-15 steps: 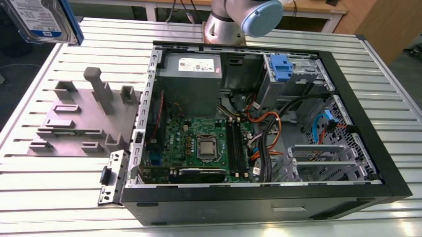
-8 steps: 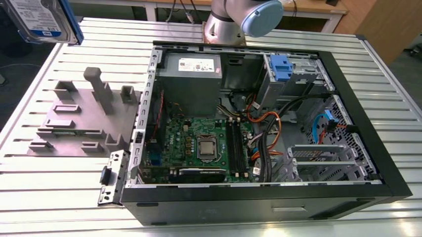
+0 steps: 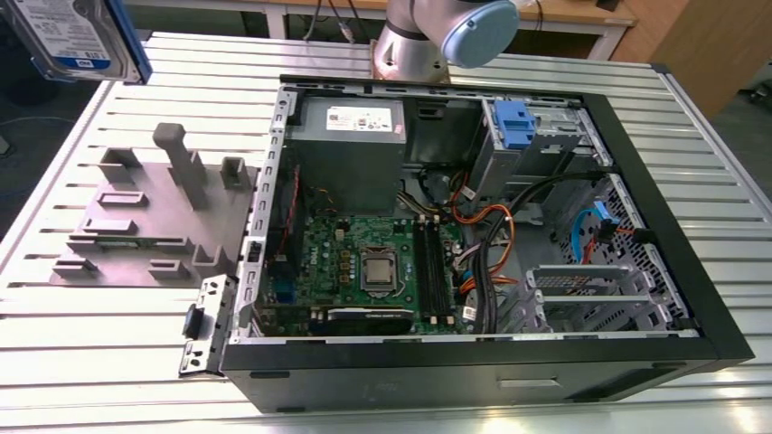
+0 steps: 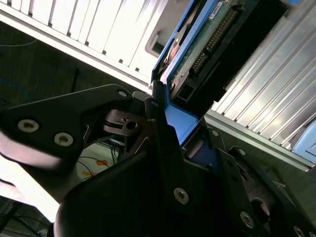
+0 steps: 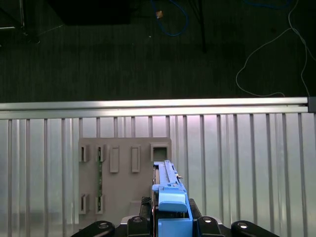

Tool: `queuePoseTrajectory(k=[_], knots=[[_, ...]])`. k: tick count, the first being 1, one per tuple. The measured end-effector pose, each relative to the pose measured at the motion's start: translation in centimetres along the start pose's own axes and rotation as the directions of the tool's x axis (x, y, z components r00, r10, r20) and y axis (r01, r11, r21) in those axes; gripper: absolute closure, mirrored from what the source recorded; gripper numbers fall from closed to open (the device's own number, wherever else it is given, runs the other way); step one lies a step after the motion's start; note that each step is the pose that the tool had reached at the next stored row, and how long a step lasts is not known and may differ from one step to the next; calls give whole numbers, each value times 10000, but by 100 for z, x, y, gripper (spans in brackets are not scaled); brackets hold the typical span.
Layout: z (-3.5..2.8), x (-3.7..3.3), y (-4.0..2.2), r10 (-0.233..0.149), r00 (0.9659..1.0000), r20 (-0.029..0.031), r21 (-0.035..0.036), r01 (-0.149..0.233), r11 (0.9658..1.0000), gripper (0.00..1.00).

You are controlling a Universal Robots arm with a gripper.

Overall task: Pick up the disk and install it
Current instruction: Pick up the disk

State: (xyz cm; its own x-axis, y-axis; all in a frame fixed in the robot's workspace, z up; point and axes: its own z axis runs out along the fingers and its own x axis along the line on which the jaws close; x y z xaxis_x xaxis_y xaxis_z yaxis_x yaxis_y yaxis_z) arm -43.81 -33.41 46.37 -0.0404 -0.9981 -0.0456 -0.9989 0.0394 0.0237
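The disk [image 3: 79, 36], a silver hard drive with a white-and-blue label in a bright blue carrier, hangs high above the table's far corner on the exterior view's left. In the second wrist view my gripper [image 4: 174, 121] is shut on the blue carrier of the disk [image 4: 207, 44], whose circuit-board side and connector face the camera. The first wrist view shows the disk [image 5: 170, 195] edge-on between the black fingers [image 5: 207, 224] of the gripper [image 5: 170, 224], above the grey fixture plate [image 5: 118, 177].
An open black computer case [image 3: 675, 226] lies on the slatted aluminium table [image 3: 108, 362], with a motherboard, cables and a drive bay holding a small blue clip [image 3: 513, 122]. A grey fixture plate [image 3: 133, 226] with upright posts sits beside the case. The arm's base [image 3: 417, 45] stands behind it.
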Motion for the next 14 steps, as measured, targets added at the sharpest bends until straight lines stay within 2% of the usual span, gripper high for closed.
queuePoseTrajectory(k=[9, 11, 14], knots=[[-1, 14, 0, 1, 10000, 0, 0, -1, 10000, 63], [-2, 47, -2, 1, 10000, 0, 0, -1, 10000, 63], [-2, 47, -2, 1, 10000, 0, 0, -1, 10000, 63]])
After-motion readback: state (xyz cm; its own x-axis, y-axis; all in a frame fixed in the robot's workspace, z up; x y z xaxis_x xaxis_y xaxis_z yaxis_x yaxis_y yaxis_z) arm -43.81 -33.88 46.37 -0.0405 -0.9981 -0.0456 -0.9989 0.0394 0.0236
